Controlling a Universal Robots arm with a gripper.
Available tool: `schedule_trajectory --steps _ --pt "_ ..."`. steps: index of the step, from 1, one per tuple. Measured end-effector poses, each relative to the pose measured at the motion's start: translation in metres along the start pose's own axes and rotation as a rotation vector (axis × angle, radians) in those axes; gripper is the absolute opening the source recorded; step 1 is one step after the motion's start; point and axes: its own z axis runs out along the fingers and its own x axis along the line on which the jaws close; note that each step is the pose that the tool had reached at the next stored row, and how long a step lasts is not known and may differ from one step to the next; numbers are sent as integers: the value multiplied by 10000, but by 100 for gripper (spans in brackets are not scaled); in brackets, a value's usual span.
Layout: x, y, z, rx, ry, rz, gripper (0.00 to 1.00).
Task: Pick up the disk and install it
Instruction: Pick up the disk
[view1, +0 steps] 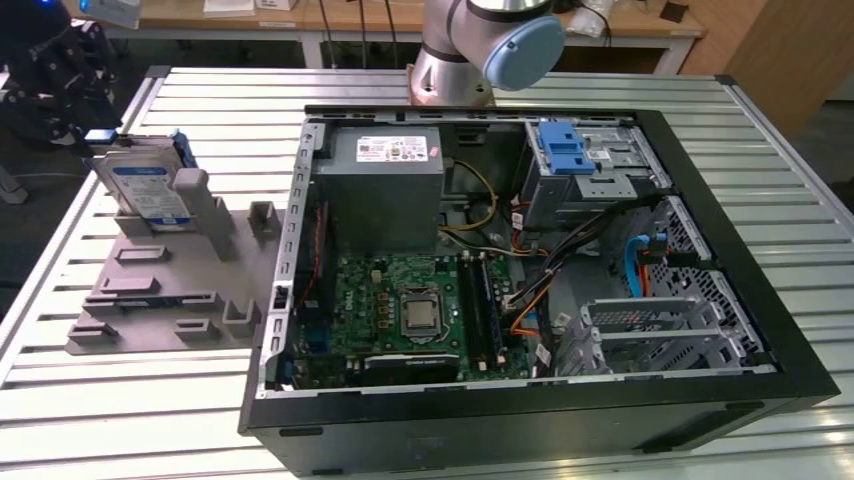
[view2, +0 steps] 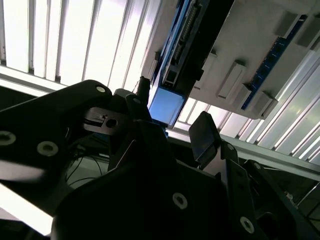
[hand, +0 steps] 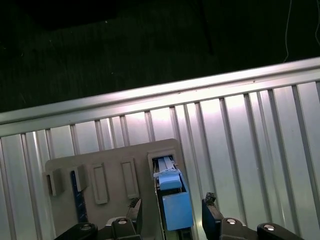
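While the black pincer (hand: 172, 212) stands wide, its fingers (hand: 210, 209) flank the upright silver blue-framed rectangular metal disk (hand: 170, 181), untouched.

silver, blue-edged disk (view1: 144, 188)

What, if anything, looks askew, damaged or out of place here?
Nothing stands out. The disk stands on edge in its slot on the grey fixture plate, with the open gripper straddling its top edge. The computer case lies open on the table, with no visible damage.
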Motion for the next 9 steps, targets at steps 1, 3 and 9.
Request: schedule_trajectory --steps 1,3,9 --pt "0 0 7 -2 1 -16 59" --pt "1 0 23 -3 3 -35 59" --pt "1 -1 60 -9 10 -379 59"
